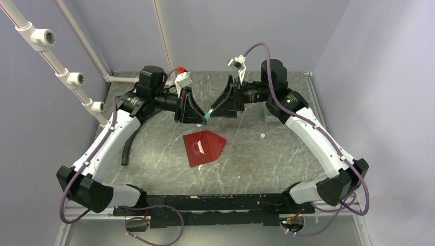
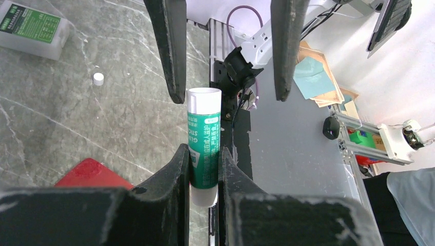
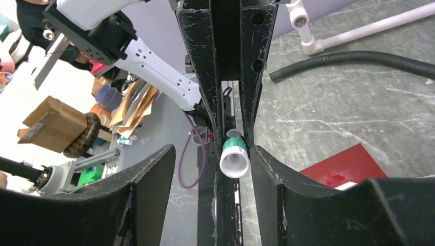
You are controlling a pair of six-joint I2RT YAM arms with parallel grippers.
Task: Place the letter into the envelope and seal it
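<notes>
Apparently letter's inside: none shows. Envelope [image 1: 204, 147] lies mid-table [image 1: 287, 159], sealing left. Left gripper [image 2: 203, 154] clamps a glue stick [image 2: 204, 133]; right gripper [image 3: 212, 148] gapes around its end.

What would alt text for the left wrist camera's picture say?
A green-and-white glue stick is clamped in the left gripper, its white end between the open fingers of the right gripper. Below lie a grey table, the red envelope's corner, a small white cap and a white-and-green box.
</notes>
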